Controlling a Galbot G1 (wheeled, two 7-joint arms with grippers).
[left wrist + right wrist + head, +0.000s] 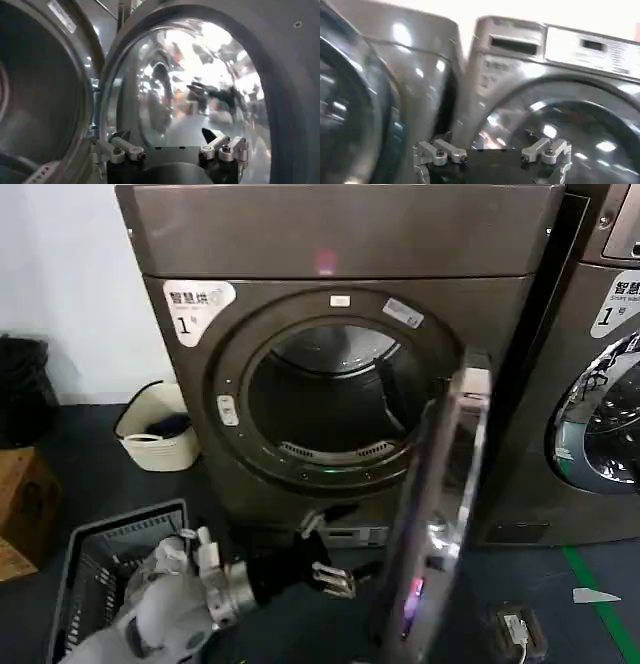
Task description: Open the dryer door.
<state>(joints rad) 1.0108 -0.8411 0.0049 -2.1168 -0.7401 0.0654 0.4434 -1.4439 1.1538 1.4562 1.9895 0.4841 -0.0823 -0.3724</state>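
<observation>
One white label marked "1" sits on your dryer (330, 334). Your dryer door (440, 514) stands swung wide, edge-on. Left gripper (335, 577) hovers beside it, jaws spread, holding nothing. Right gripper (492, 152) jaws spread too.

The dryer (330, 244) is bronze-grey with a white label (195, 306). The dryer door (440, 514) has a shiny chrome rim and dark glass. A cream basket (160, 446) and a grey crate (105, 559) sit on the dark floor (70, 434), which carries a green stripe (600, 604).
</observation>
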